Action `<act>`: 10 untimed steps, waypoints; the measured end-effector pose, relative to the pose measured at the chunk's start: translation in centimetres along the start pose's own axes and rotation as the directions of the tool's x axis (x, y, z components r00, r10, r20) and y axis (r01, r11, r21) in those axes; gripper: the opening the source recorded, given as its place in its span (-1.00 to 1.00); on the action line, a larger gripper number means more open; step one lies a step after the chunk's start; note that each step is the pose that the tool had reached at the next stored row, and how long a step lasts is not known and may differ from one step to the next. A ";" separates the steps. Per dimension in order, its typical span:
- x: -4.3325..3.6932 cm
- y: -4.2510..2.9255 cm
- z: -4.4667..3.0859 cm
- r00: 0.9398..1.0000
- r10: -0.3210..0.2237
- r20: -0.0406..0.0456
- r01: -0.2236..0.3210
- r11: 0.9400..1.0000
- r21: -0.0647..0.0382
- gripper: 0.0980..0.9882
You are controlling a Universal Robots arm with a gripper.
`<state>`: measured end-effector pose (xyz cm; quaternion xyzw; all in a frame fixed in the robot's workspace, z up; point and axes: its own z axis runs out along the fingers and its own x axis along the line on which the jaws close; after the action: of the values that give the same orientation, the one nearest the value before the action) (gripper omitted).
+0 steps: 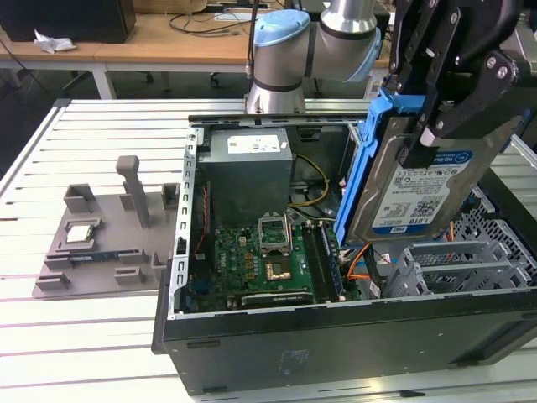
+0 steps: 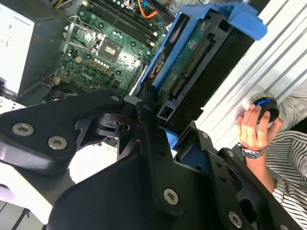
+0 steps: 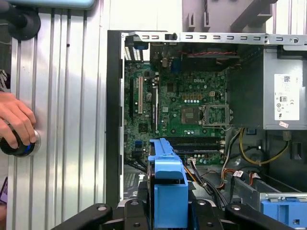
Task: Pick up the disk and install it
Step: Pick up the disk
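Note:
The disk (image 1: 419,189) is a silver hard drive with a blue-and-white label, clipped in a blue carrier frame. It hangs tilted on edge over the right end of the open computer case (image 1: 336,340) in the exterior view. My gripper (image 1: 445,117) is shut on the disk's upper end, with black fingers on both sides. In the second wrist view the disk (image 2: 192,57) sticks out from the gripper (image 2: 160,124) above the motherboard. In the first wrist view the blue carrier's edge (image 3: 168,187) rises between the fingers.
Below the disk sits the metal drive cage (image 1: 461,269), with orange cables beside it. Motherboard (image 1: 268,260) and power supply (image 1: 247,168) fill the case. A grey fixture (image 1: 92,243) with a processor chip (image 1: 81,233) lies at the exterior view's left. A person's hand (image 3: 17,120) rests on a knob.

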<state>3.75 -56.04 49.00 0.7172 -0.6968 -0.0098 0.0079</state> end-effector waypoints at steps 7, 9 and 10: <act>2.22 0.06 0.17 1.000 0.000 0.000 0.000 1.000 0.000 -0.40; 2.52 0.07 0.17 1.000 0.000 0.011 0.000 1.000 0.000 -0.40; 2.57 0.07 0.17 1.000 0.000 0.025 0.000 1.000 0.001 -0.40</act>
<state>3.75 -58.60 48.82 0.7172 -0.6967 -0.0183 -0.0010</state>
